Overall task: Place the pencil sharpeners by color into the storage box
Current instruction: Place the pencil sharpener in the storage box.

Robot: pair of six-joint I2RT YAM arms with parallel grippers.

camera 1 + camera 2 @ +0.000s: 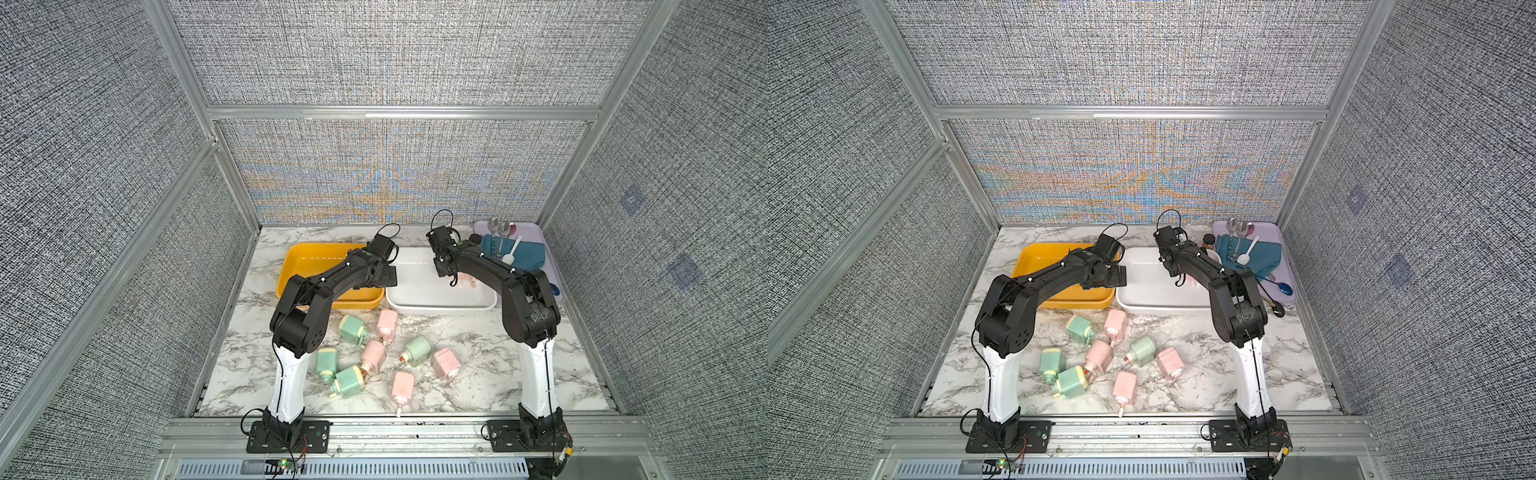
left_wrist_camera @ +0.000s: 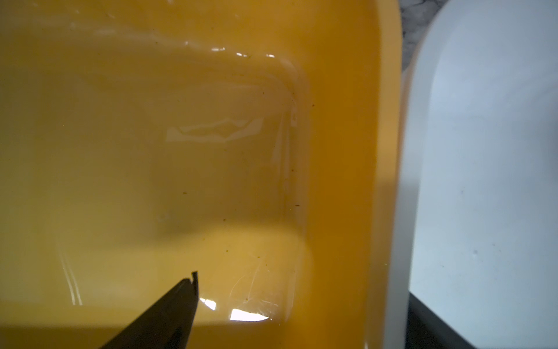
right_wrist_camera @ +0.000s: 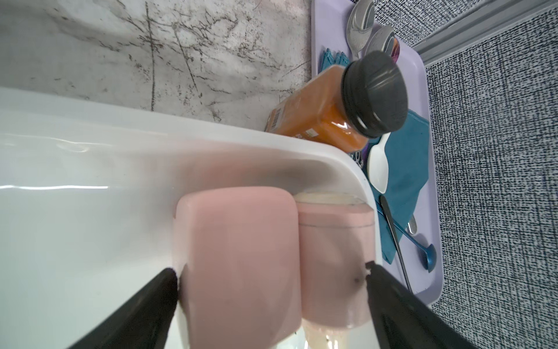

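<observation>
Pink pencil sharpeners [image 3: 238, 256]: two between spread jaws of right gripper [image 3: 271, 269], inside white bin [image 3: 90, 151], grouped by colour | left gripper [image 1: 376, 279] spread, empty; yellow bin [image 2: 347, 151] beneath, likely for green ones.

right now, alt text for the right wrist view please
Two pink pencil sharpeners lie side by side in a corner of the white box, between the jaws of the open right gripper. Beyond the box are an orange spice jar and a lavender tray with spoons.
</observation>
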